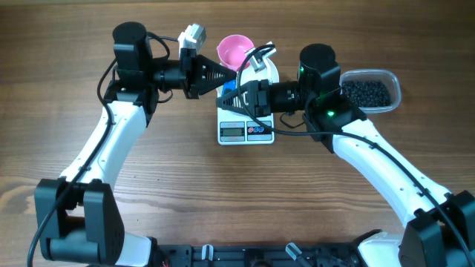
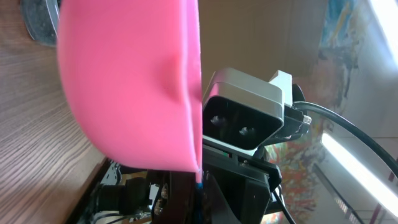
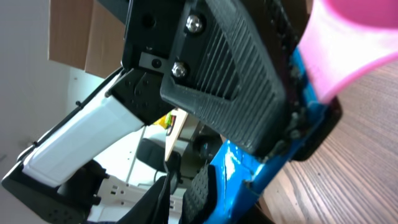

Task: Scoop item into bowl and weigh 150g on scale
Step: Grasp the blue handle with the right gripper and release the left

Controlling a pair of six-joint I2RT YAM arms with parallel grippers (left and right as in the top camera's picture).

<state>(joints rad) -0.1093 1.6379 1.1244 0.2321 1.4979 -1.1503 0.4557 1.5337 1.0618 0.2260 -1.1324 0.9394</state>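
wooden table [image 1: 185, 196]: left pincer [image 1: 230, 74] grips pink scoop [image 1: 236, 50] beyond the scale [image 1: 246, 132].

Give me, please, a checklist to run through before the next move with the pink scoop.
1. Left gripper shut on the pink scoop: ok.
2. Right gripper holding anything: cannot tell.
3. Bowl seated on the scale: cannot tell, mostly covered.
4. Beads available in the clear tub: ok.
5. Scale display unobstructed: ok.
6. Scoop loaded with beads: not ok, looks empty from overhead.
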